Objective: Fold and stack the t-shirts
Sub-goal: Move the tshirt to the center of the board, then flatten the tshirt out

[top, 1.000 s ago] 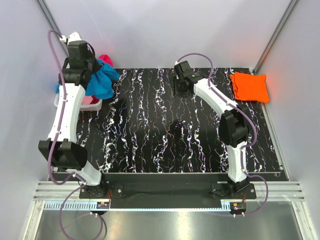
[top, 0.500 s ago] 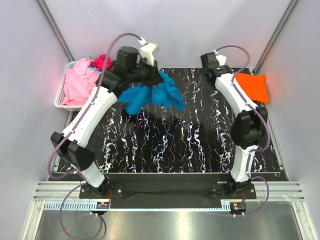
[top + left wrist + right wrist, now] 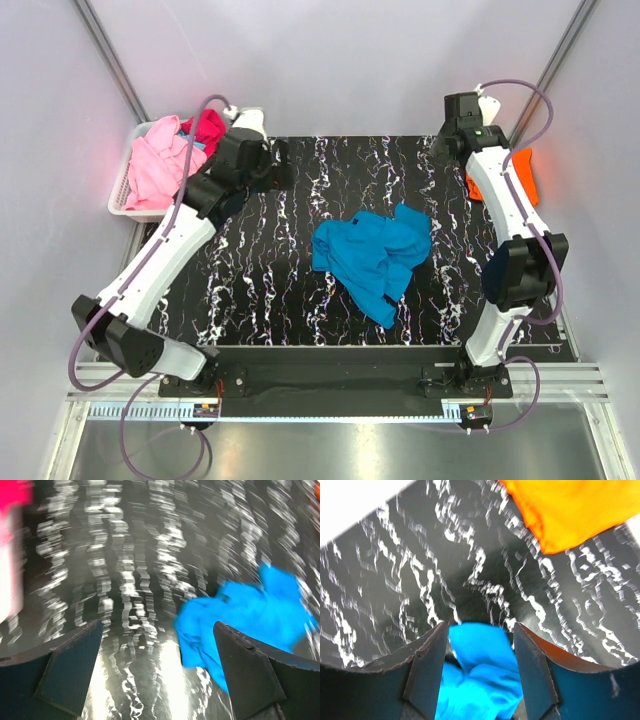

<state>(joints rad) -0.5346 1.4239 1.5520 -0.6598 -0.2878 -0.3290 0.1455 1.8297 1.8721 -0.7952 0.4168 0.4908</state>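
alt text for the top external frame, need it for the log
A crumpled turquoise t-shirt lies in the middle of a black marbled table, untouched by either arm. The left arm ends beside a white basket at far left holding a pink tee and a magenta tee; the right arm partly hides an orange tee at far right.

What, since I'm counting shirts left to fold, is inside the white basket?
A light pink t-shirt and a magenta t-shirt lie in the basket. A blue cloth shows between them, and the left arm covers the basket's right side.
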